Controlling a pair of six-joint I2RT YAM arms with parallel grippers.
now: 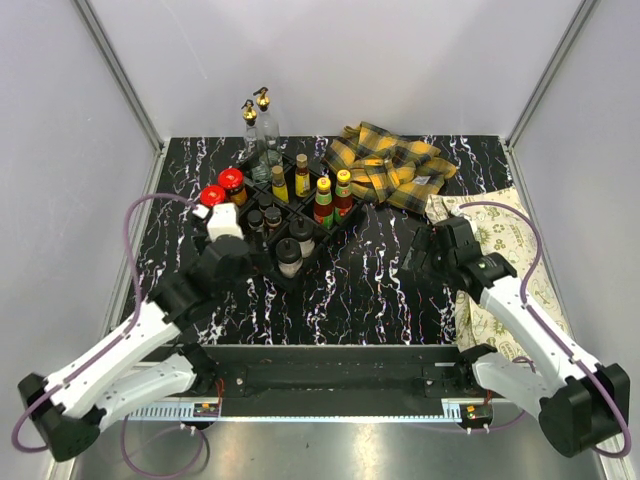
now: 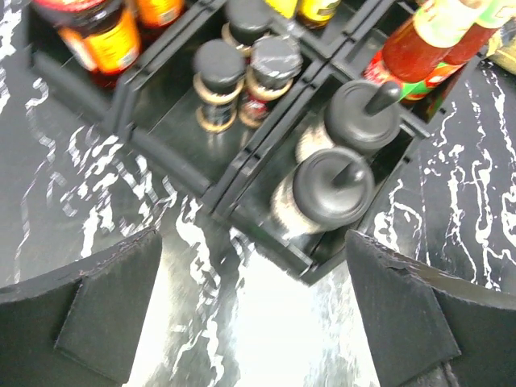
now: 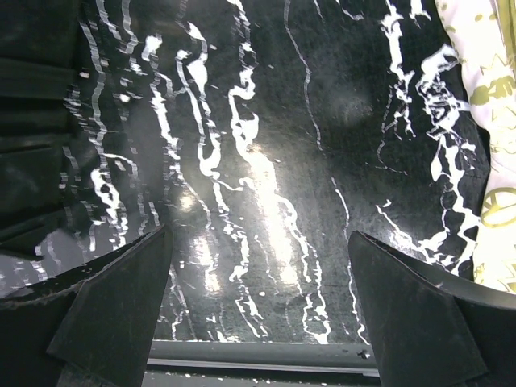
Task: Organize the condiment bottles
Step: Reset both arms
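Left wrist view puts the left pincer [image 2: 252,266] spread as wide as it goes, nothing between its jaws, hovering over the marble table [image 2: 72,185] just short of the near corner of the black divided tray [image 2: 266,137]. Straight ahead of it, in the nearest compartment, two black-capped shakers [image 2: 332,185] stand upright one behind the other, the closer one just beyond the fingertips. One compartment to the left of those, three smaller dark-lidded jars [image 2: 218,68] stand close together. Farther ahead on the left are the red-lidded amber jars [image 2: 105,32], and ahead on the right the yellow-capped sauce bottles [image 2: 427,36].

From the top external view, two slim brown bottles [image 1: 290,180] stand in the tray's back row, and the gold-spouted glass bottles [image 1: 258,125] are farthest from this pincer, at the tray's far corner. Whether they are inside the tray or behind it cannot be told.

The right pincer [image 3: 258,242] is equally wide open and empty, well apart from the tray, which lies to its left. Bare marble stretches under and ahead of it. A pale patterned cloth [image 3: 492,121] lies close on its right, and a grey edge strip [image 3: 258,348] runs beneath its fingers. The yellow plaid cloth [image 1: 390,165] lies ahead of it, just beside the tray's far right side. Open marble in front of the tray separates the two pincers
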